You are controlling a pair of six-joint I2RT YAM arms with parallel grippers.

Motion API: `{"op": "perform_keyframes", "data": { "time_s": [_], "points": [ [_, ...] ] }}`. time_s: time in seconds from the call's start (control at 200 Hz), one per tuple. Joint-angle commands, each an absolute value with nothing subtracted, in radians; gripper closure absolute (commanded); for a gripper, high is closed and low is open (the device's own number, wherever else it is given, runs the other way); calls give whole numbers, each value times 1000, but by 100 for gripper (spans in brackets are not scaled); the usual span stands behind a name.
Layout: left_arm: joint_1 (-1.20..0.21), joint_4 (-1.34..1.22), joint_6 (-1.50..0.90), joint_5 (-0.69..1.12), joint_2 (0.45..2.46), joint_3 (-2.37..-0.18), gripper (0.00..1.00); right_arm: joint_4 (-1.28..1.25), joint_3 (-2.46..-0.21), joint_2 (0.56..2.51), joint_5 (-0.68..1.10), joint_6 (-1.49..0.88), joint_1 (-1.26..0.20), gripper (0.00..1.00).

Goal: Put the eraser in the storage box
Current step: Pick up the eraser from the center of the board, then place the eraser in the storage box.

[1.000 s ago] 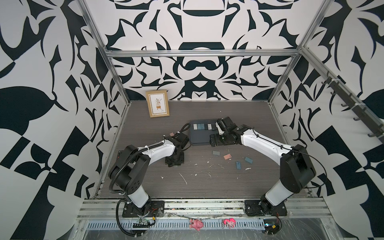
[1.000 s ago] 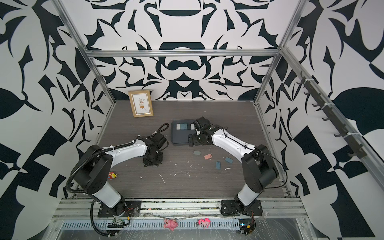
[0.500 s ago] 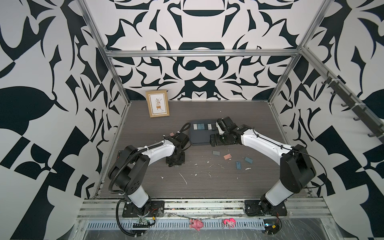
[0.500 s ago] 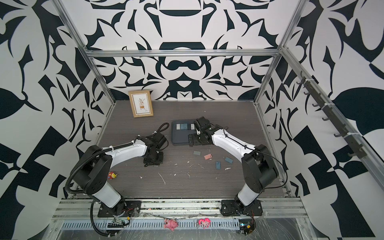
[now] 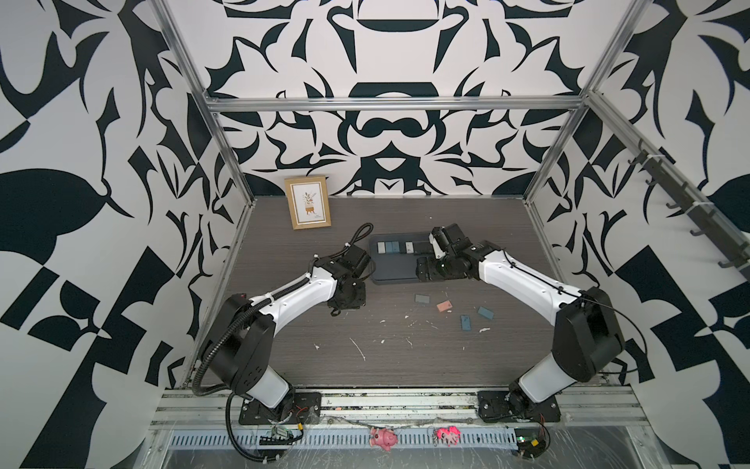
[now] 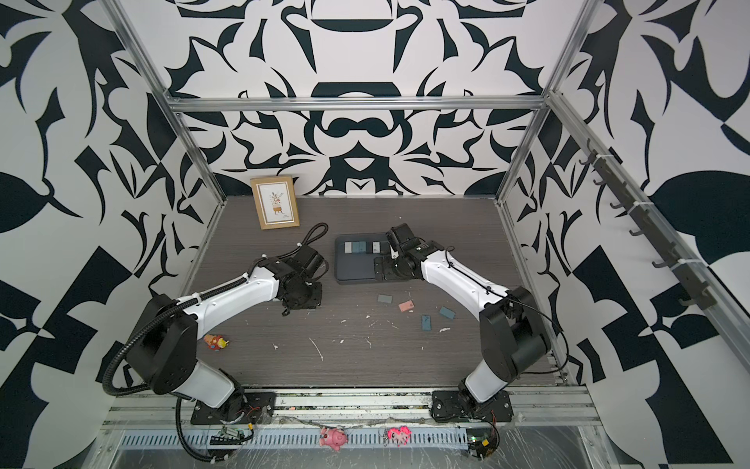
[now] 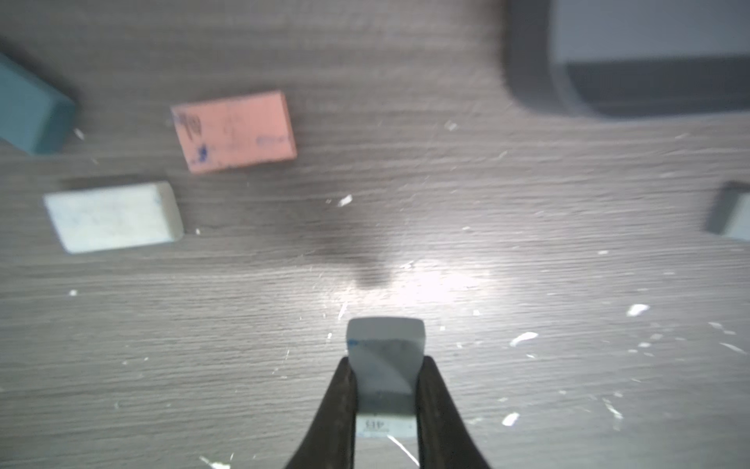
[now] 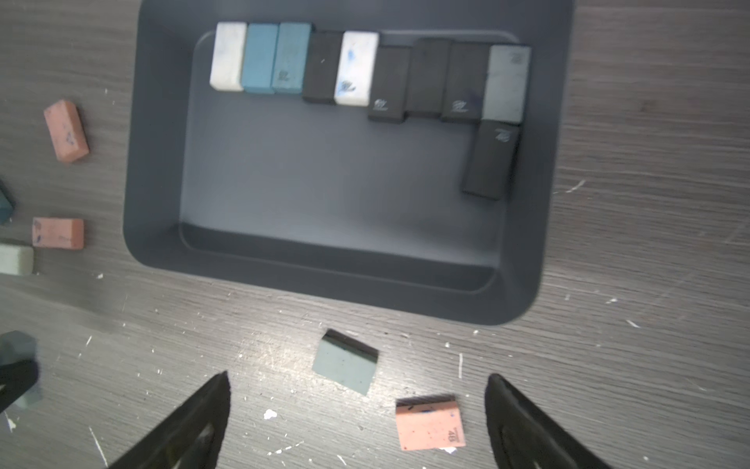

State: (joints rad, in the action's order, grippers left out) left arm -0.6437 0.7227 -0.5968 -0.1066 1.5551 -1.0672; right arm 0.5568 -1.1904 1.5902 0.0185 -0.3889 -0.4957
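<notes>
A: Anything moved since a second ago?
B: Yes! In a top view the left claw point(image 5: 345, 302) has lifted and moved forward and the right claw point(image 5: 424, 270) has shifted slightly, but the salmon-pink block eraser point(image 5: 443, 305) and grey-green block eraser point(image 5: 422, 299) on the dark wood-grain table point(image 5: 406, 365) lie just as they did
A: And the eraser for the box?
B: Pinched in the left claw, its fingers point(image 7: 337, 406) pressed on the long sides: a pale grey-white rectangular eraser point(image 7: 384, 345), blue smudge at one corner, small print on the end toward the wrist, free end poking past the fingertips
A: Where's the box from there?
B: The shallow slate-grey plastic storage box point(image 7: 531, 73) with rounded corners sits ahead of the left claw and to its right, apart from it. Along the wall farthest from the right claw runs a row of white, blue, black and grey erasers point(image 8: 292, 57), one more black eraser point(image 8: 489, 162) by the row's end
A: The right claw?
B: Spread wide; the grey-green eraser shows just past the gap between its fingertips, the salmon-pink one beside one finger
</notes>
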Motion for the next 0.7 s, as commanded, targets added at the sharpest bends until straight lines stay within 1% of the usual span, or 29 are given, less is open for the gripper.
{"op": "perform_keyframes", "data": {
  "time_s": [0.0,0.16,0.34,0.695],
  "points": [
    [-646,790,-574,-100,1538,-1150,82,578,-1231,1554,25,-371,-461,1],
    [-648,805,-547,-96,1574,-1274,82,586,-1236,1537,53,-375,-401,1],
    [-648,805,-521,-67,1672,-1449,82,591,-1245,1523,81,-379,-336,1],
    [-660,779,-517,65,2006,-1847,82,595,-1266,1521,102,-386,-274,1]
  ]
}}
